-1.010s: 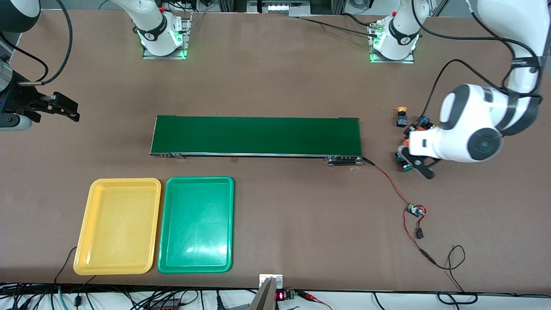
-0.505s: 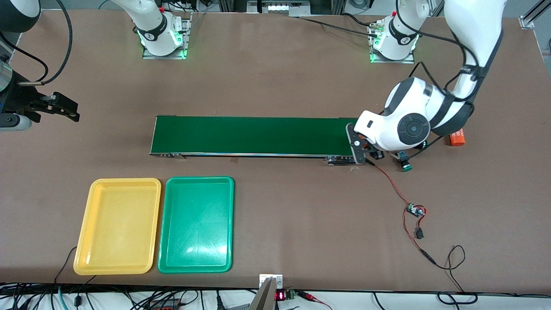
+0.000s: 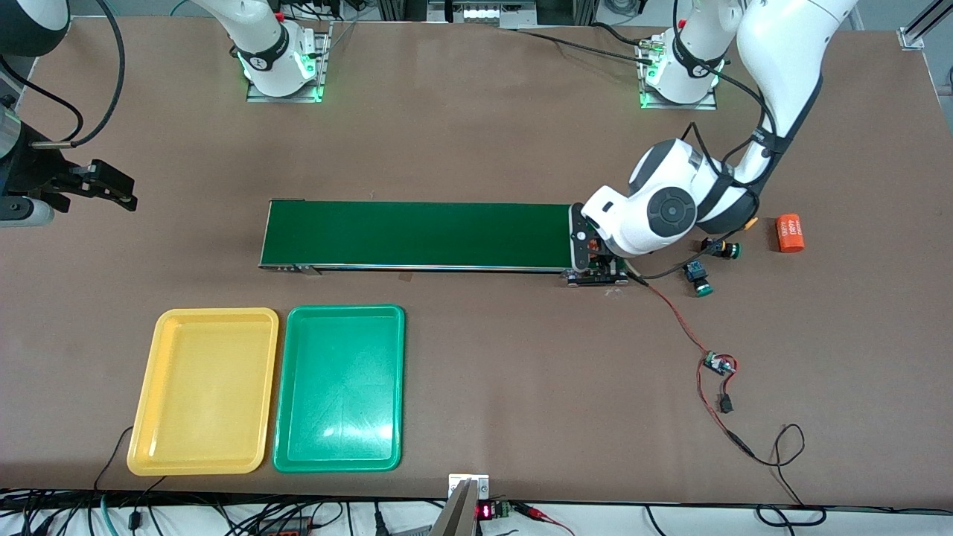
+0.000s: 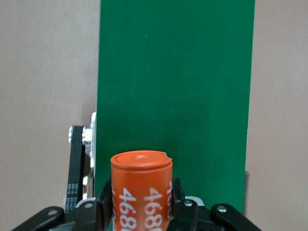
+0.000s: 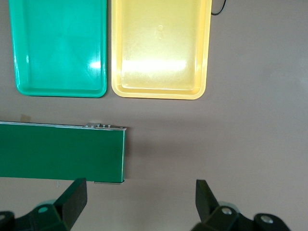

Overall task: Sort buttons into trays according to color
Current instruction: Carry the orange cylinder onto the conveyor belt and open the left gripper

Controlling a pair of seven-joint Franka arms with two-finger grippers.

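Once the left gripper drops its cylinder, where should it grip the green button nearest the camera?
Take the green button by its black-and-blue body, from above, fingers across it: it seems to lie sideways, cap toward the front camera. Left gripper holds the cylinder over the conveyor's end; right gripper waits open over the table.

Brown table [image 3: 476, 134], cables along edge

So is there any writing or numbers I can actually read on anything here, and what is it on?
"4680", in white: on the orange cylinder clamped in the left gripper over the conveyor belt. A second row of the print is cut off.
White print on the other orange cylinder, lying on the table toward the left arm's end: too small to read.
Red digits on a small display at the table edge nearest the front camera: too small to read.
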